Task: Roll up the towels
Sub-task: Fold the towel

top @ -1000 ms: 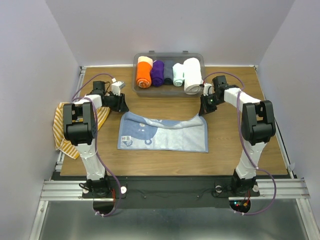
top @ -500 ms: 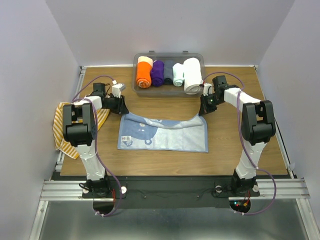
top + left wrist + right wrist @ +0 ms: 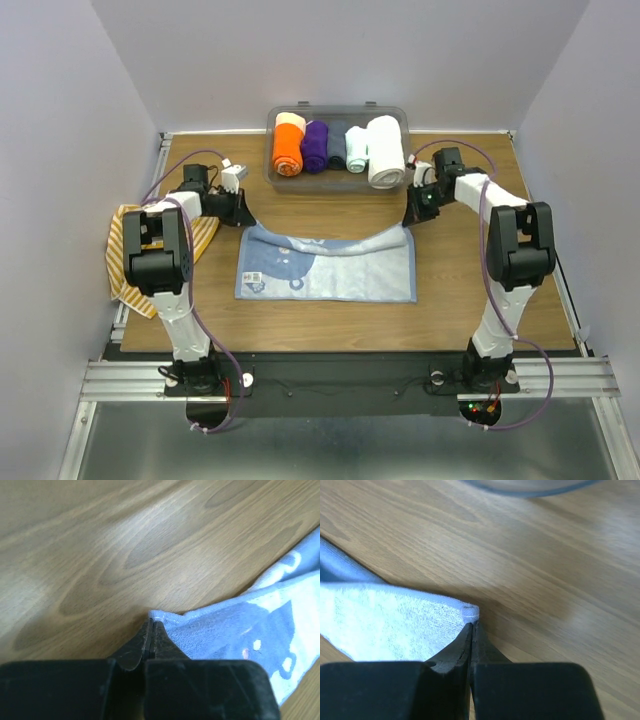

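A pale blue towel with a darker blue print lies spread on the wooden table. My left gripper is shut on its far left corner; in the left wrist view the blue towel runs off to the right from the pinched tips of the left gripper. My right gripper is shut on the far right corner, and the right wrist view shows that corner of the blue towel held at the right gripper. The far edge sags between the two grips. A yellow-and-white striped towel hangs over the table's left edge.
A clear bin at the back holds orange, purple, dark, pale and thick white rolls. Walls close in the table at the back and both sides.
My left gripper has closed on the towel's far left corner. My right gripper has moved slightly back and right with its corner, stretching the far edge a little.
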Controlling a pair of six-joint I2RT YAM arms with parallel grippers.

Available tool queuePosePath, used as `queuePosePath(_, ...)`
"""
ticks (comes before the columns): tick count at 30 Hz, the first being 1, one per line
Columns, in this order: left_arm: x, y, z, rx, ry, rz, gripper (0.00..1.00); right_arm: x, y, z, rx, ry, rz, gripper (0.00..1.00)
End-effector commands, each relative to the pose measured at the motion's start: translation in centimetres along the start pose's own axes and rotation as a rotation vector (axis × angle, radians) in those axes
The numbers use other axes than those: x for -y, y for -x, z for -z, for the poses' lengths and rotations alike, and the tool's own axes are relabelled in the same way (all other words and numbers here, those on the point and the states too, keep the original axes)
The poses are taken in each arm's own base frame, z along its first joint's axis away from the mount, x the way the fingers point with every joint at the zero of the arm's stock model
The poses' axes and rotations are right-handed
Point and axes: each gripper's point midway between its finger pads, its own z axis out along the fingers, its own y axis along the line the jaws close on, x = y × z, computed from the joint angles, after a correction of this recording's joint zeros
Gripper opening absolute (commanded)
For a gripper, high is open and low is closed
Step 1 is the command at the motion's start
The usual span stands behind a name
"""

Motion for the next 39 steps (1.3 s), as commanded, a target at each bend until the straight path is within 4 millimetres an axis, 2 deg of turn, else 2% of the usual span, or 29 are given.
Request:
queuePosePath(1, 2.1, 5.7, 3.9, 0.161, -0.032, -0.124, 0.00, -0.2, 4.7, 4.1, 0.159, -0.015, 0.063, 0.01)
queuePosePath(11, 2.9, 6.6, 7.0, 0.244, -0.068, -0.182, 0.00, 0.1, 6.2, 6.8, 0.230, -0.016, 0.082, 0.01)
queuePosePath(16, 3.0, 6.1, 7.8, 0.258, -0.095, -0.214, 0.00, -0.2, 6.9, 8.0, 0.265, 0.021, 0.095, 0.01)
queuePosePath(19, 3.8, 4.6, 7.7, 0.221, -0.140, -0.233, 0.00, -1.0, 6.2, 7.8, 0.259, 0.063, 0.102, 0.00)
queuePosePath(25, 4.3, 1.4, 7.7, 0.129, -0.170, -0.299, 0.00, -1.7, 3.2, 6.8, 0.206, 0.116, 0.083, 0.01)
queuePosePath(30, 5.1, -1.8, 7.9, 0.054, -0.183, -0.351, 0.00, -2.6, 1.7, 7.3, 0.198, 0.134, 0.087, 0.01)
queuePosePath(32, 5.3, -2.8, 8.1, 0.024, -0.185, -0.349, 0.00, -2.7, 0.4, 7.2, 0.180, 0.136, 0.079, 0.01)
queuePosePath(35, 5.2, -3.7, 8.5, 0.005, -0.178, -0.375, 0.00, -2.9, -0.7, 7.6, 0.175, 0.120, 0.099, 0.01)
queuePosePath(39, 5.0, -3.8, 9.0, 0.007, -0.171, -0.382, 0.00, -3.2, -1.8, 7.9, 0.163, 0.116, 0.114, 0.01)
